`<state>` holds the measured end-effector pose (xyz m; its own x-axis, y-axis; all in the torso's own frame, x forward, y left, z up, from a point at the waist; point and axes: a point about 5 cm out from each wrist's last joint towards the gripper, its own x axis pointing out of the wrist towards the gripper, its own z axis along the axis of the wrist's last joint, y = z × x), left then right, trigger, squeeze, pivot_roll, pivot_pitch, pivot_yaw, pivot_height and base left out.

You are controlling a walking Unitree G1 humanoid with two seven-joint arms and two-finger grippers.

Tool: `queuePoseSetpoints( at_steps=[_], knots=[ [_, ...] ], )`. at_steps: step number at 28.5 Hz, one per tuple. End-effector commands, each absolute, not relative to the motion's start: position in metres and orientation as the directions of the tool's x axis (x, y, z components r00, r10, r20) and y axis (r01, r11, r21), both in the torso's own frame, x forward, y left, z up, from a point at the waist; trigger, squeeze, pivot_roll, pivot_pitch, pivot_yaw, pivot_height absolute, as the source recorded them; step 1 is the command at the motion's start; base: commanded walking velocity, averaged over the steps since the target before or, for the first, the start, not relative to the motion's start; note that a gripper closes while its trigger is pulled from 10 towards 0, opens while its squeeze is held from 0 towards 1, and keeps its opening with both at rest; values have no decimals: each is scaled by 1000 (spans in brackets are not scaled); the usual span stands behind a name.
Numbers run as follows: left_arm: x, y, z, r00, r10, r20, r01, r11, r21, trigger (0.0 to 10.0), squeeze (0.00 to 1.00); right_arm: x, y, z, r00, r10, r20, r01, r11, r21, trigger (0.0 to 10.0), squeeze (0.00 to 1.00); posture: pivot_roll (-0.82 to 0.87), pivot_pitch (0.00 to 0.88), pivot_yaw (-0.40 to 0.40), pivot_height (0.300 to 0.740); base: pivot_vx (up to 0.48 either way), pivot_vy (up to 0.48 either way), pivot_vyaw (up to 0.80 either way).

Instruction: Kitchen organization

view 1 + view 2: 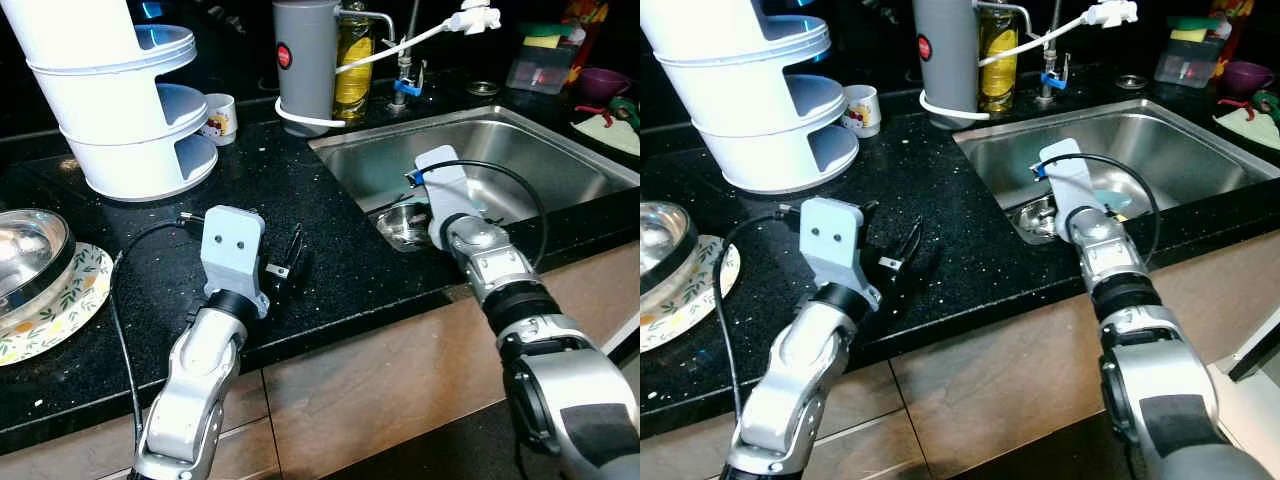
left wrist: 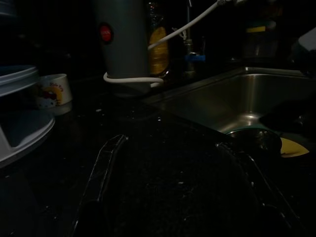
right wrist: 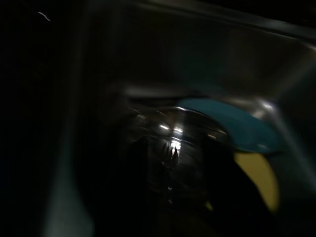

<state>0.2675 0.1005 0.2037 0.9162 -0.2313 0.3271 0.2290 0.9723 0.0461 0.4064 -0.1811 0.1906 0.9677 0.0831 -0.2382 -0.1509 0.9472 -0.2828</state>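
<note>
My left gripper [image 1: 290,258] hovers over the black counter [image 1: 330,270] in front of the white rack, open, with nothing between its fingers [image 2: 103,168]. In the steel sink [image 1: 520,150], a small steel bowl [image 1: 403,226] sits in the near left corner. Beside it lie a teal item [image 3: 237,126] and a yellow one [image 3: 256,177]. My right gripper [image 1: 428,205] reaches down into that corner, right at the bowl. The right wrist view is dark and blurred, with the bowl [image 3: 173,143] very close.
A white tiered rack [image 1: 120,110] and a small mug [image 1: 220,115] stand at the back left. A grey cylinder [image 1: 305,65], an oil bottle [image 1: 352,60] and the tap [image 1: 405,75] stand behind the sink. A steel bowl [image 1: 25,260] sits on a floral plate [image 1: 75,295] at far left.
</note>
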Motion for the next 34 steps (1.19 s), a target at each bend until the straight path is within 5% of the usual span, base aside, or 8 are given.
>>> queuePoseSetpoints(
  at_steps=[1, 3, 4, 10, 16, 20, 26, 34],
  knots=[
    [267, 102, 203, 920, -225, 322, 220, 974, 52, 10000, 0, 409, -176, 204, 978, 125, -169, -158, 966, -202, 10000, 1000, 70, 0, 12, 740, 0, 0, 0],
    [267, 102, 204, 919, -226, 322, 220, 974, 53, 10000, 0, 409, -174, 211, 981, 152, -117, -168, 976, -139, 10000, 957, 70, 0, 12, 740, 0, 0, 0],
    [268, 102, 204, 919, -226, 323, 220, 974, 54, 10000, 0, 409, -172, 216, 981, 180, -76, -187, 978, -92, 10000, 0, 68, 0, 13, 740, 0, 0, 0],
    [268, 104, 205, 919, -219, 329, 214, 976, 51, 10000, 0, 401, -165, 235, 935, 326, 138, -341, 935, 101, 10000, 0, 70, 0, 8, 740, 0, 0, 0],
    [267, 115, 210, 921, -177, 348, 168, 984, 57, 10000, 0, 360, -153, 248, 722, 485, 493, -649, 722, 241, 10000, 0, 76, 0, 4, 740, 0, 0, 0],
    [266, 120, 212, 921, -163, 354, 151, 987, 62, 10000, 0, 345, -148, 250, 653, 510, 560, -721, 646, 251, 10000, 0, 76, 0, 5, 740, 0, 0, 0],
    [266, 144, 223, 920, -90, 382, 61, 994, 89, 10000, 0, 307, -127, 253, 439, 571, 694, -895, 342, 285, 10000, 0, 81, 0, 11, 740, 0, 0, 0],
    [258, 180, 232, 911, 97, 402, -149, 984, 100, 10000, 0, 309, -111, 228, 509, 650, 564, -861, 391, 327, 10000, 0, 99, 0, 0, 740, 0, 0, 0]
  ],
)
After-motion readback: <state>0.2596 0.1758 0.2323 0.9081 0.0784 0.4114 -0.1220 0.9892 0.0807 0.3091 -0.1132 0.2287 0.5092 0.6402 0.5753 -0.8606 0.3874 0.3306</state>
